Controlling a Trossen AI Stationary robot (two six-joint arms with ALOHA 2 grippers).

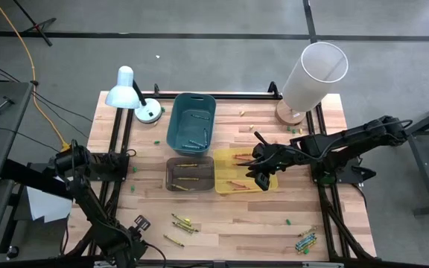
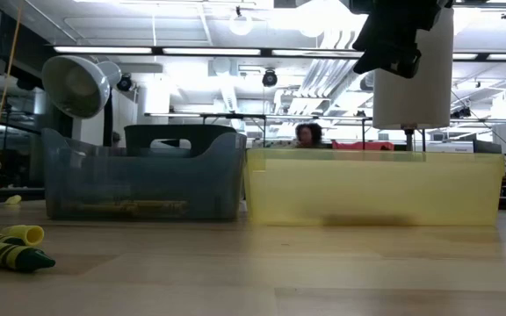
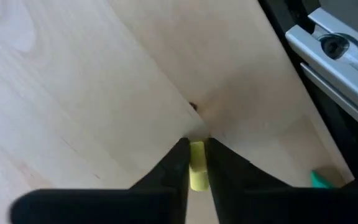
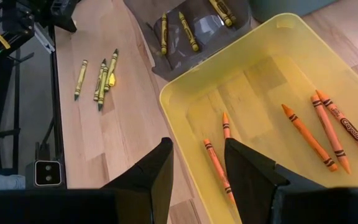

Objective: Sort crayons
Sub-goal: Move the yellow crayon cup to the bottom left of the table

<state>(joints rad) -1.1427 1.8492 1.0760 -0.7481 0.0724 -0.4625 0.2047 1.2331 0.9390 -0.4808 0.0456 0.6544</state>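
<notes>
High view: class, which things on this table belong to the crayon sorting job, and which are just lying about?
Part of the job:
orange crayons in the yellow bin
yellow crayons in the grey bin
teal bin
loose yellow crayons
mixed crayons near the table corner
left gripper closing on a yellow piece
right gripper

Just lying about:
desk lamp
white cylinder
small green bits

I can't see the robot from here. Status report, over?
Left gripper closing around small yellow piece on table. Right gripper open above yellow bin, orange crayons inside. Nothing blocking.

Two black jointed arms; each claw, left [image 3: 196, 163] and right [image 4: 197, 163], has two dark, flat, tapering fingers
</notes>
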